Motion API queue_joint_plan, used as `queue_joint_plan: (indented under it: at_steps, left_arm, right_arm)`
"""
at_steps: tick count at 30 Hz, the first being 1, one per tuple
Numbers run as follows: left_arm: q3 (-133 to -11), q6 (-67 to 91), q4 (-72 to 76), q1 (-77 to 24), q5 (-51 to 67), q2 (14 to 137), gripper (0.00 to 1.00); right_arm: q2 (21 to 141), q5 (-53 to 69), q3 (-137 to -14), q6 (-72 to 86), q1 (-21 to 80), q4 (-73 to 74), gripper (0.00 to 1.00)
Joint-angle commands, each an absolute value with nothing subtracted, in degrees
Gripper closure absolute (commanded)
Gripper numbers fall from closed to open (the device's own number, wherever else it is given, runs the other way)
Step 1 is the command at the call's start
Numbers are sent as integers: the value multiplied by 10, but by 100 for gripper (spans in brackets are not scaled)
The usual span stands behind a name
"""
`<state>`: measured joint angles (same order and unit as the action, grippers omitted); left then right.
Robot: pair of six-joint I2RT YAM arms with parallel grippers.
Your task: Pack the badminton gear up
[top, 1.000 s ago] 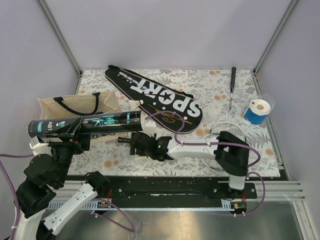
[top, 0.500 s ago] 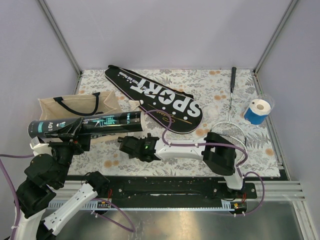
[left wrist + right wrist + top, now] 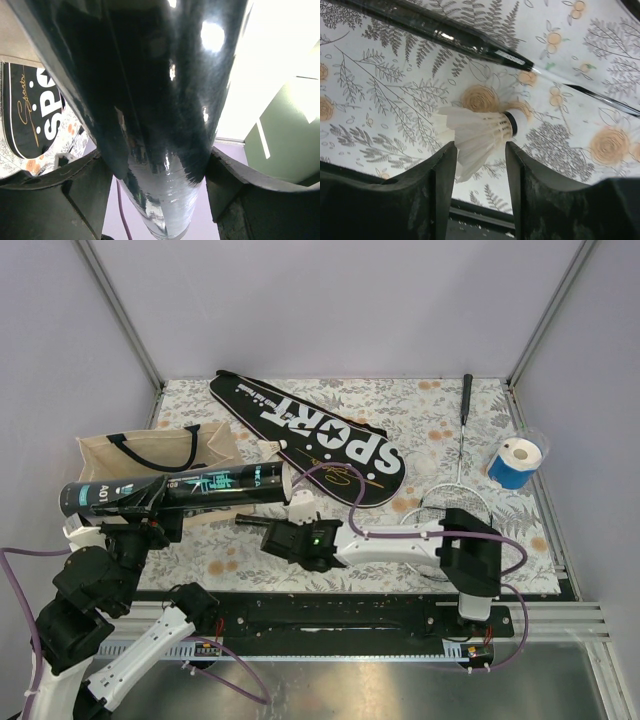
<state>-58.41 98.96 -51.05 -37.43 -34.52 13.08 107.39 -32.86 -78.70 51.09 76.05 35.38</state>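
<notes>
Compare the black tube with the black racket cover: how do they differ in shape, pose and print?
The tube is a long cylinder with teal print; the cover is flat, racket-shaped and lettered SPORT in white. The tube is held above the table by the left gripper; the cover lies flat on the table. Both are black.

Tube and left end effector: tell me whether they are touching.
Touching. The left wrist view shows the tube pressed between both fingers of the left end effector.
</notes>
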Motion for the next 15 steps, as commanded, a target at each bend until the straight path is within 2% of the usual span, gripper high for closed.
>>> queue_joint_plan:
  at_steps: [1,6,15]
  left_arm:
    - [-587,994,-468,-374,-349,126,77]
    - [-583,997,-468,-374,-349,124,77]
    - [-581,1000,-468,-375,-348,125,77]
  right_arm:
    - [996,-366,-738,527,773,363,50]
    - [963,-376,-700,549,779,374,54]
    - [1004,-400,-745,532,797,379,52]
